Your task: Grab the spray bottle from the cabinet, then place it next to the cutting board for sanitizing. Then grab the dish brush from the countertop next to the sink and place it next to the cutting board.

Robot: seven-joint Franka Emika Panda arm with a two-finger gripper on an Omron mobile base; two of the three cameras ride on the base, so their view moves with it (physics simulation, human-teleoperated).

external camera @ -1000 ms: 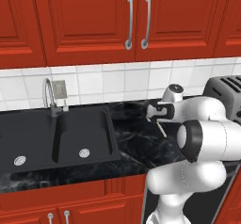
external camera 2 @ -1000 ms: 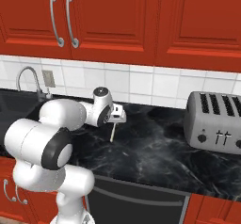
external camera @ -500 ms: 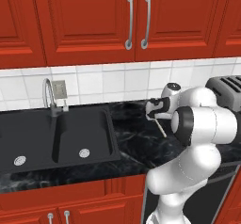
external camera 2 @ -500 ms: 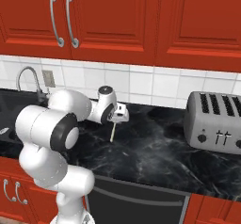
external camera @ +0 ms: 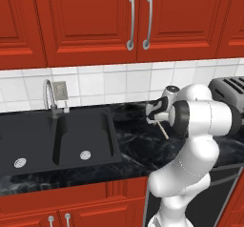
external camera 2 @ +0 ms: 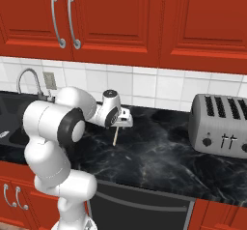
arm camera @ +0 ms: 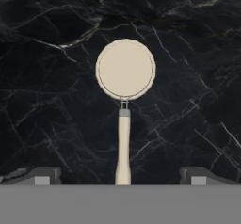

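Observation:
The dish brush [arm camera: 125,68] lies flat on the black marble countertop [arm camera: 56,53], a round beige head on a slim pale handle. My gripper [arm camera: 120,177] hangs above it, open, with a dark fingertip on either side of the handle's end and nothing between them. In the base views the gripper [external camera: 153,117] [external camera 2: 124,122] points down at the brush [external camera: 163,131] [external camera 2: 115,136], which lies to the right of the sink [external camera: 57,135]. The red wall cabinet [external camera: 138,21] above has its doors shut. The spray bottle and the cutting board are out of view.
A silver toaster [external camera 2: 219,122] stands on the countertop at the right, against the white tiled wall. The curved faucet [external camera: 50,95] rises behind the sink. An oven front [external camera 2: 140,209] sits under the counter beside red lower doors.
The arm's elbow has swung up and in toward the hand. The gripper has stayed over the brush, open throughout.

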